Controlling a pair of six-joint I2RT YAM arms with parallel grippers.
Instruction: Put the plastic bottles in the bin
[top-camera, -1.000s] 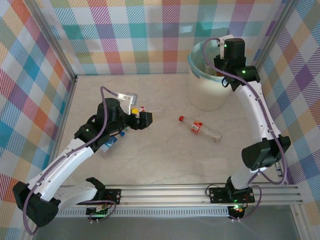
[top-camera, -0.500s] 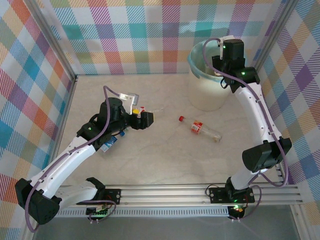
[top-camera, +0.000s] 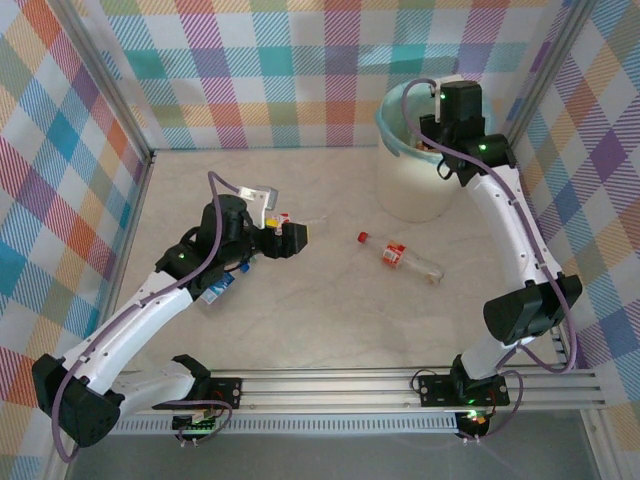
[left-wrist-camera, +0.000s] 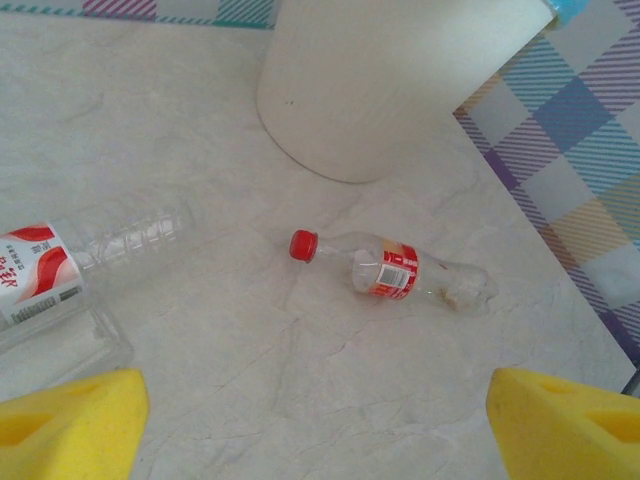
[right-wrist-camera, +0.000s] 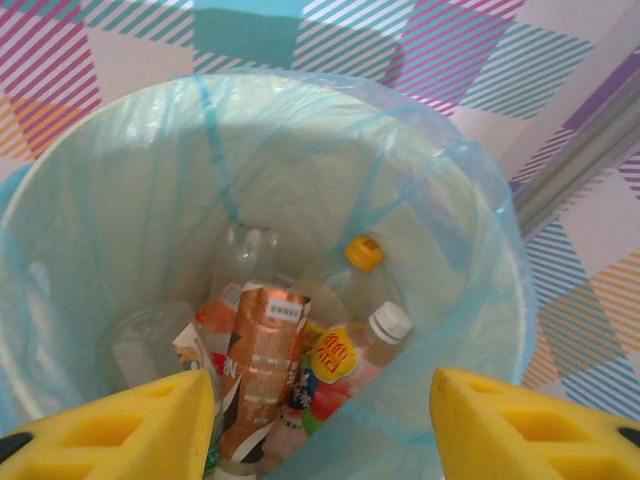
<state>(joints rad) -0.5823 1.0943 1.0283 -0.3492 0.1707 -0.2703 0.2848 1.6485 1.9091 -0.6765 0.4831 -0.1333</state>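
Nearest, left gripper (left-wrist-camera: 310, 420) spread wide over the desk (left-wrist-camera: 250, 380), holding nothing. Just to its left, a clear bottle with a red-and-white label (left-wrist-camera: 70, 265), lying flat. Farther ahead and slightly right, the red-capped bottle (left-wrist-camera: 395, 272), flat on its side, long axis crosswise to the approach, cap toward the left; probably the left arm's to fetch, being much nearer. Beyond, the bin (left-wrist-camera: 390, 80); above it right gripper (right-wrist-camera: 315, 410), only part open, empty, over bottles already inside (right-wrist-camera: 265, 370).
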